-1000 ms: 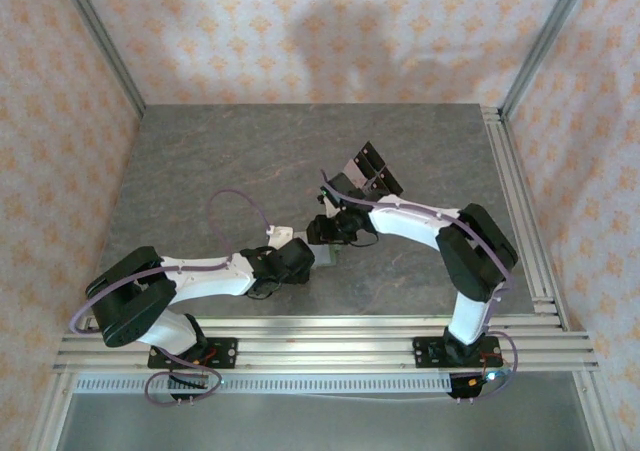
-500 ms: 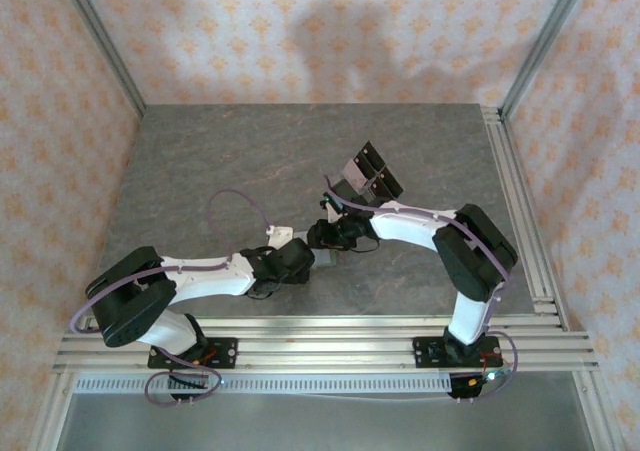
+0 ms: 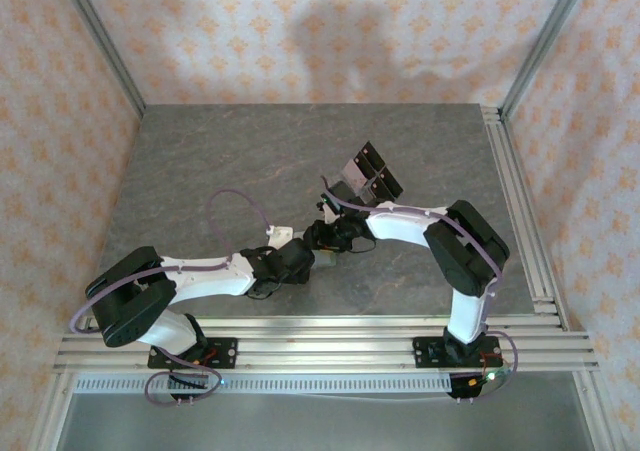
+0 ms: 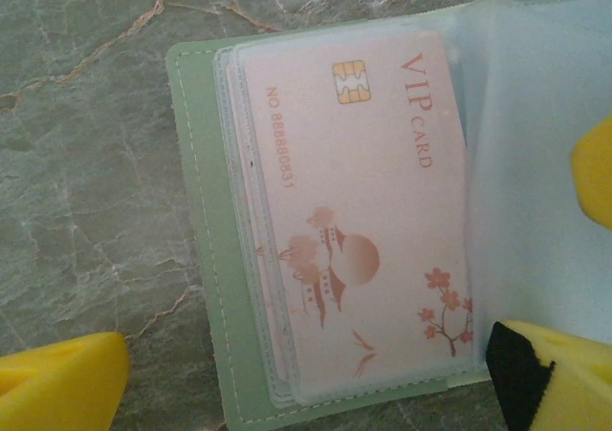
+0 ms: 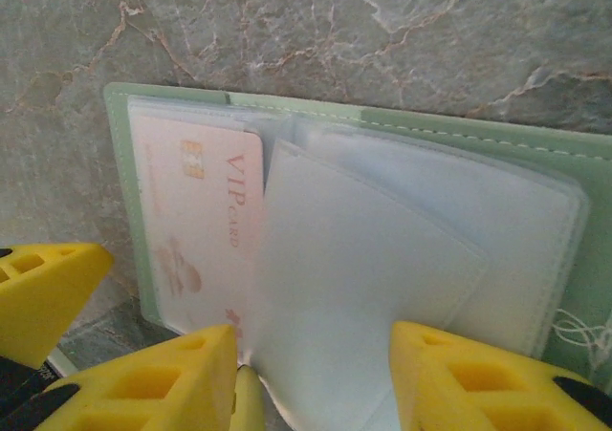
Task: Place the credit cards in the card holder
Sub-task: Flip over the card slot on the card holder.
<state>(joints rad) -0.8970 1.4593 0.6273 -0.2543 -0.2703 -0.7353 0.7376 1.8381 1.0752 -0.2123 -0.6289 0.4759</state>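
The sage-green card holder point(image 4: 205, 259) lies open on the table, its clear sleeves fanned out. One pale pink card point(image 4: 363, 211) printed "VIP CARD" sits inside a sleeve, and it also shows in the right wrist view as the card point(image 5: 196, 221) at the holder's point(image 5: 459, 130) left side. My left gripper point(image 4: 308, 364) is open, its yellow fingers straddling the holder's near edge. My right gripper point(image 5: 314, 340) is open too, with a loose clear sleeve leaf point(image 5: 363, 269) standing between its fingers. From above, both the left gripper point(image 3: 303, 260) and the right gripper point(image 3: 320, 237) meet over the holder and hide part of it.
A clear stand with black panels point(image 3: 371, 175) stands just behind the right gripper. The marble-patterned table point(image 3: 200, 161) stretches to the left and back. Aluminium rails point(image 3: 520, 201) run along the right and near edges.
The right gripper has come down a little and turned slightly, uncovering more of the stand. The left arm has barely moved.
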